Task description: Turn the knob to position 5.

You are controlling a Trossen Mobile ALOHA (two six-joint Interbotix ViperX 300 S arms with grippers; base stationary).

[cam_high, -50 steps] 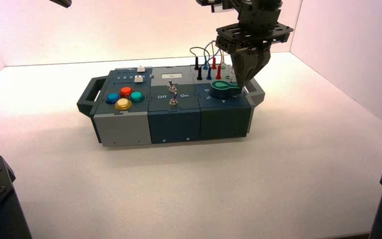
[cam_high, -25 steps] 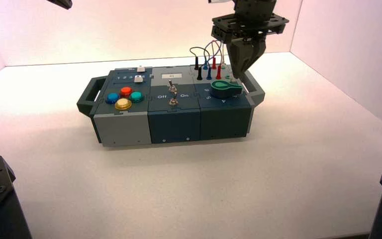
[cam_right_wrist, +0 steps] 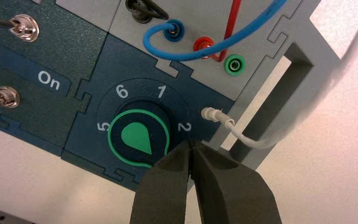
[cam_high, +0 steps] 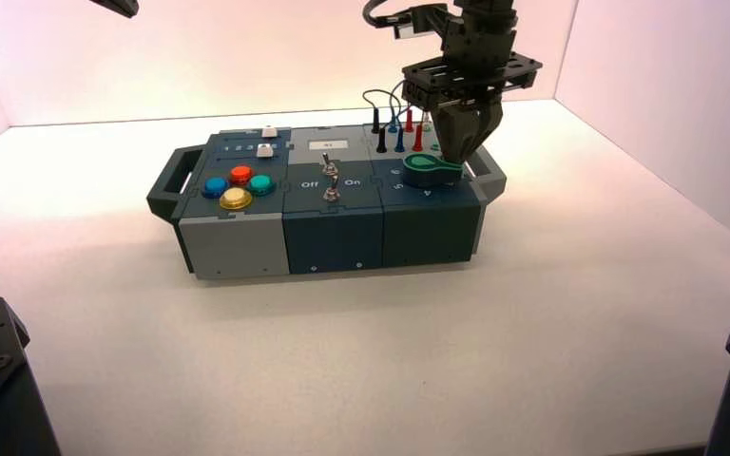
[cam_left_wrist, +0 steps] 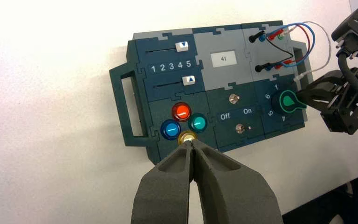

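The teal-green knob [cam_right_wrist: 139,138] sits on the box's right-hand dark panel, ringed by white digits. Its pointer aims away from the 5 [cam_right_wrist: 103,126], toward the stretch past the 2 [cam_right_wrist: 184,127] that my right gripper [cam_right_wrist: 191,145] covers. That gripper is shut, with its tips just beside the pointer's end and apart from the knob's body. In the high view the right gripper [cam_high: 458,152] hangs right behind the knob [cam_high: 428,169]. My left gripper [cam_left_wrist: 192,145] is shut, held high above the box, its tips lining up with the yellow button [cam_left_wrist: 187,137].
The box [cam_high: 238,242] has handles at both ends. Beside the knob are two metal toggle switches [cam_right_wrist: 9,95], an Off/On label, and red, blue, black and white wires [cam_right_wrist: 200,39] plugged into sockets. A white wire [cam_right_wrist: 242,135] runs past the right handle.
The right gripper rose off the knob's pointer side, shifted slightly left, then dropped back a little. The knob's pointer looks unmoved. The left arm has stayed put.
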